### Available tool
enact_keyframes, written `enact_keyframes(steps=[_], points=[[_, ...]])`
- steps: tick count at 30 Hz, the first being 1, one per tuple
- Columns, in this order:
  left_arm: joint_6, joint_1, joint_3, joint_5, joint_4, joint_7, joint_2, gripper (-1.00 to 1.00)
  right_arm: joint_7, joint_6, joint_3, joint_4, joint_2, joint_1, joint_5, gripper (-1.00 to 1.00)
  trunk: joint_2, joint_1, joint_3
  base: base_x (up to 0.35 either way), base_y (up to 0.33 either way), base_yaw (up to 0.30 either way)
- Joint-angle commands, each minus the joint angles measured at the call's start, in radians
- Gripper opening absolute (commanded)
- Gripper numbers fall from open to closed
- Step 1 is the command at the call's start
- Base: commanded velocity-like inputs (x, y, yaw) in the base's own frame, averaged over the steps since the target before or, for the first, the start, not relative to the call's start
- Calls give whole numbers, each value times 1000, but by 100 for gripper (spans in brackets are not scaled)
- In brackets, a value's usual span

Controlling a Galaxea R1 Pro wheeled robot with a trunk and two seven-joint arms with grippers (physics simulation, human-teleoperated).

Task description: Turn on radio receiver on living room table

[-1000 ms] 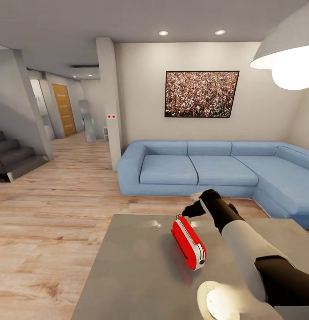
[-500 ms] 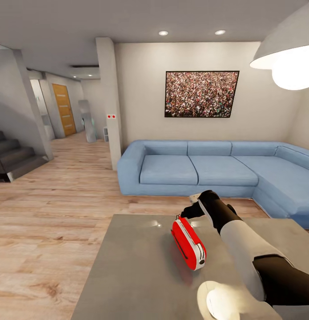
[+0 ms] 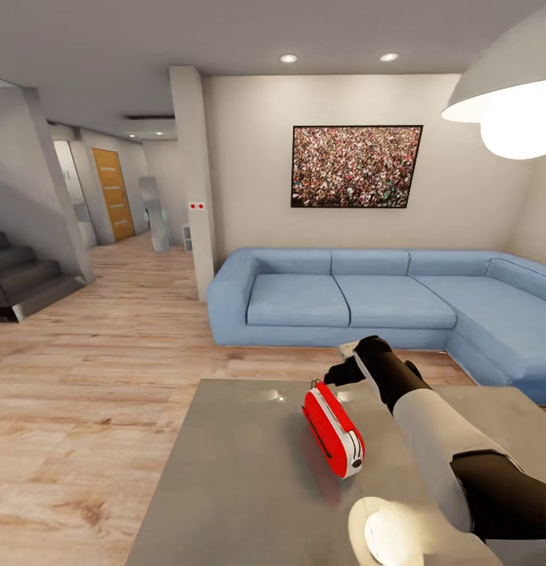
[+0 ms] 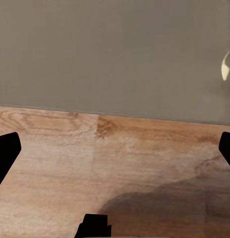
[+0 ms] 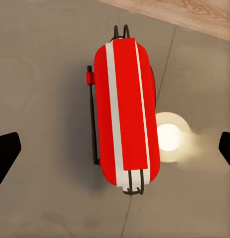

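Head view is taking in the living room with its light wood floor (image 3: pixel 92 393), where a long blue corner sofa (image 3: pixel 367 303) is sitting against the pale wall under a framed picture of a crowd (image 3: pixel 356 166), and a white dome pendant lamp (image 3: pixel 508 98) is glowing at the upper right. A small flat red radio receiver with white sides (image 3: pixel 333 429) is lying on the glossy grey top of the large low rectangular table (image 3: pixel 241 487), and the lamp's bright reflection is showing on the tabletop near the radio's nearer end. The black and white right arm is reaching forward over the table, and the right gripper (image 3: pixel 341 371) is hanging just above and beyond the radio's far end, apart from it; from this angle how far its fingers are parted cannot be told. Left wrist view is looking down on the grey table edge (image 4: pixel 115 64) with the wood floor (image 4: pixel 115 163) beside it, and the left gripper (image 4: pixel 115 153) is standing wide open with nothing between its dark fingertips (image 4: pixel 6 148). Right wrist view is looking straight down on the red radio (image 5: pixel 126 114), which is lying lengthwise between the spread fingertips (image 5: pixel 5 148) and well clear of both, with its thin dark antenna running along one side; the pincer is gaping fully and holding nothing.
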Motion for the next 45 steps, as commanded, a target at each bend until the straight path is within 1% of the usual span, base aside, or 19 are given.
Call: enact_keyframes(steps=[1,5,7,9,12,16,29,39,43,45], points=[[0,0,0,0,0,0,0,100,0,0,0,0,-1,0,0,100,0,0,0,0,0,0],[0,0,0,0,0,0,0,100,0,0,0,-1,-6,0,0,100,0,0,0,0,0,0],[0,0,0,-2,0,0,0,100,0,0,-1,-3,-24,0,0,100,0,0,0,0,0,0],[0,0,0,-2,0,0,0,100,0,0,-2,-3,-34,0,0,100,0,0,0,0,0,0],[0,0,0,-3,0,0,0,100,0,0,-2,-4,-43,0,0,100,0,0,0,0,0,0],[1,0,0,-3,0,0,0,100,0,0,-3,-4,-49,0,-1,100,0,0,0,0,0,0],[3,0,0,-1,1,-2,1,100,6,-4,0,-3,-51,0,-1,100,0,0,0,0,0,0],[5,0,-1,6,0,-10,-5,100,11,-26,1,-3,-51,0,-2,100,0,0,0,0,0,0],[5,-1,-2,15,-1,-11,-9,100,13,-45,2,-2,-51,0,-1,100,0,0,0,0,0,0],[5,0,-2,20,0,-11,-9,100,13,-47,2,-2,-51,0,-1,100,-14,8,-6,0,0,0]])
